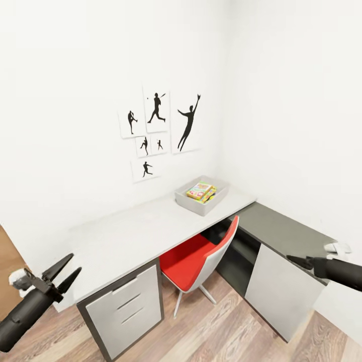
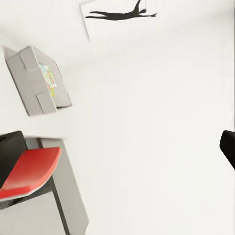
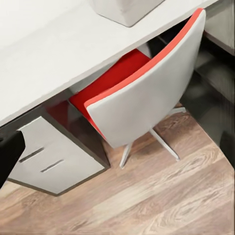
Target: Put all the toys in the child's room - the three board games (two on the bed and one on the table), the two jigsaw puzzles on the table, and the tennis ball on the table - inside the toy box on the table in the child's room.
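The toy box (image 1: pixel 201 197) sits at the far end of the table (image 1: pixel 136 236), colourful toys already inside. My left gripper (image 1: pixel 64 274) hangs open and empty; my right gripper (image 1: pixel 300 261) I cannot tell. I judge I'm between fetches; next, find whatever remains.

Head camera: high, standing back from the corner, tilted down toward the table (image 1: pixel 146 231), toy box (image 1: pixel 201 201) at about 1 o'clock far off, red chair (image 1: pixel 201 261) near centre, wall pictures (image 1: pixel 158 130) at 12 o'clock

Left wrist camera: rolled sideways, facing the white wall, catching the toy box (image 2: pixel 29 83) and chair seat (image 2: pixel 29 169) from a distance

Right wrist camera: nearer, looking steeply down on the chair back (image 3: pixel 147 93), drawers (image 3: pixel 49 161) and wood floor (image 3: pixel 161 196)

All three share chair and table edge
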{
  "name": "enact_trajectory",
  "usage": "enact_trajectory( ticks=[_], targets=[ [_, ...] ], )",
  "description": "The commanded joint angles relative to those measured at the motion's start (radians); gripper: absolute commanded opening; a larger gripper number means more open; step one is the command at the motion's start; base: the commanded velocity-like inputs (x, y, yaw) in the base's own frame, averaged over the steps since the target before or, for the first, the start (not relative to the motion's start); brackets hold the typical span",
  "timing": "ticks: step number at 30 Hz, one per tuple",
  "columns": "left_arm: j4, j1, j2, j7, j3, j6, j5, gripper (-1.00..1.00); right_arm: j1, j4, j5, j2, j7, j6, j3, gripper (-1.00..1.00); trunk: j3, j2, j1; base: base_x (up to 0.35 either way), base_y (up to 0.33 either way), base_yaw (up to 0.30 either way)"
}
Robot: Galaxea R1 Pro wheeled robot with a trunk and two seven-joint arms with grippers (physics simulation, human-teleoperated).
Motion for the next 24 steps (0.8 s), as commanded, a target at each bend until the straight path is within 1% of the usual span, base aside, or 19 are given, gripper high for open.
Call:
enact_trajectory(
  ticks=[1,4,5,6,8,10,12,13,16,19,20,22,24],
  targets=[
    [0.0,0.051,0.0,-0.054,0.042,0.006,0.006,1.0,0.013,-0.001,0.007,0.001,-0.001,-0.006,-0.001,1.0,-0.001,-0.002,0.0,-0.001,0.0,0.0],
    [0.001,0.192,-0.01,-0.202,0.159,-0.007,-0.005,1.0,0.049,0.001,0.007,0.004,-0.023,-0.04,-0.002,1.0,0.001,-0.002,0.0,0.0,0.0,0.0],
    [0.001,0.192,-0.01,-0.202,0.159,-0.007,-0.005,1.0,0.049,0.001,0.007,0.004,-0.023,-0.04,-0.002,1.0,0.002,-0.002,0.0,0.0,0.0,0.0],
    [0.003,0.235,-0.018,-0.243,0.195,-0.016,-0.012,1.0,0.061,0.002,0.007,0.005,-0.028,-0.048,-0.002,1.0,0.002,-0.002,0.0,0.0,0.0,0.0],
    [0.007,0.301,-0.047,-0.316,0.263,-0.035,-0.029,1.0,0.084,0.004,0.007,0.006,-0.035,-0.061,-0.003,1.0,0.003,-0.002,0.0,0.0,0.0,0.0],
    [0.018,0.345,-0.089,-0.369,0.331,-0.047,-0.058,1.0,0.107,0.01,0.008,0.006,-0.041,-0.068,-0.003,1.0,0.003,-0.002,0.0,0.0,0.0,0.0],
    [0.045,0.373,-0.139,-0.407,0.407,-0.053,-0.108,1.0,0.127,0.029,0.011,0.003,-0.045,-0.073,-0.003,1.0,0.003,-0.002,0.0,0.0,0.0,0.0],
    [0.045,0.373,-0.139,-0.407,0.407,-0.053,-0.108,1.0,0.127,0.029,0.011,0.003,-0.045,-0.073,-0.003,1.0,0.003,-0.002,0.0,0.0,0.0,0.0],
    [0.115,0.398,-0.211,-0.446,0.529,-0.058,-0.204,1.0,0.152,0.085,0.021,-0.001,-0.05,-0.077,-0.003,1.0,0.004,-0.002,0.0,0.0,0.0,0.0],
    [0.2,0.411,-0.268,-0.5,0.641,-0.062,-0.296,1.0,0.169,0.191,0.053,-0.004,-0.055,-0.084,-0.004,1.0,0.004,-0.002,0.0,0.0,0.0,0.0],
    [0.2,0.411,-0.268,-0.5,0.641,-0.062,-0.296,1.0,0.169,0.191,0.053,-0.004,-0.055,-0.084,-0.004,1.0,0.004,-0.002,0.0,0.0,0.0,0.0],
    [0.284,0.415,-0.296,-0.535,0.708,-0.068,-0.35,1.0,0.176,0.286,0.087,-0.004,-0.061,-0.096,-0.004,1.0,0.004,-0.002,0.0,0.0,0.0,0.0],
    [0.391,0.415,-0.311,-0.559,0.77,-0.075,-0.397,1.0,0.179,0.387,0.125,-0.002,-0.067,-0.123,-0.003,1.0,0.004,-0.002,0.0,0.0,0.0,0.0]
  ],
)
